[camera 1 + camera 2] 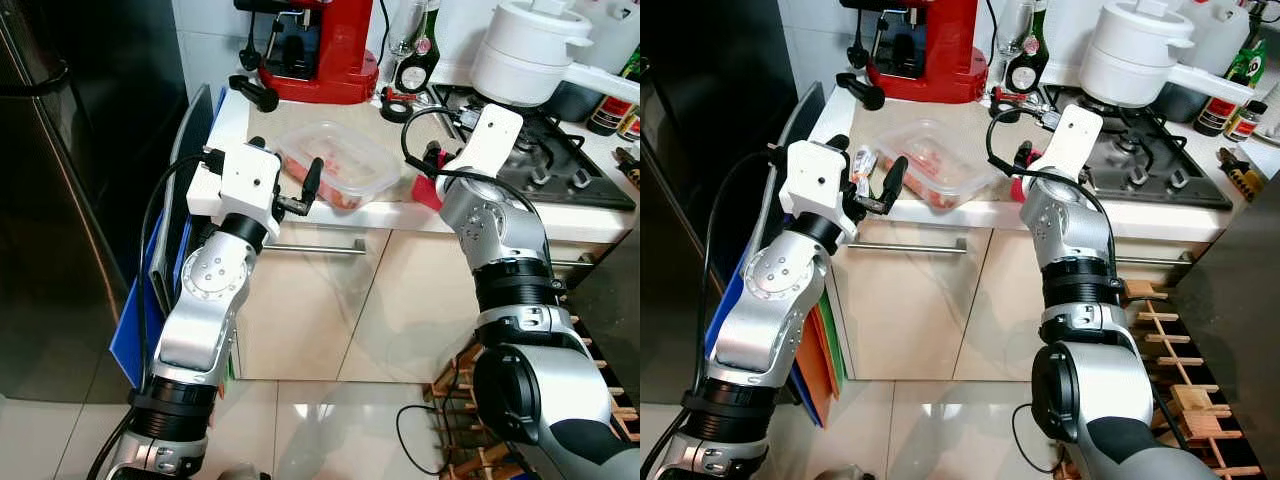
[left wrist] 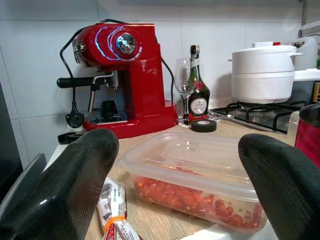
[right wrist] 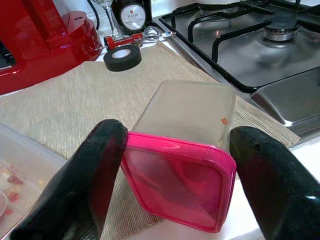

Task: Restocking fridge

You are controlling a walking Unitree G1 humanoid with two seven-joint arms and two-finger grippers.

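Countertop (image 1: 400, 205): 2 containers (image 1: 335, 165), 2 grippers (image 1: 300, 195).

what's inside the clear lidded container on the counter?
The clear container holds red chopped pieces along its bottom, seen through the wall. Its upper part looks empty under the lid. What the food is can't be told. The left gripper is open before it.

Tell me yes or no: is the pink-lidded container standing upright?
No, the pink-lidded container lies on its side on the mat, lid facing the right gripper.
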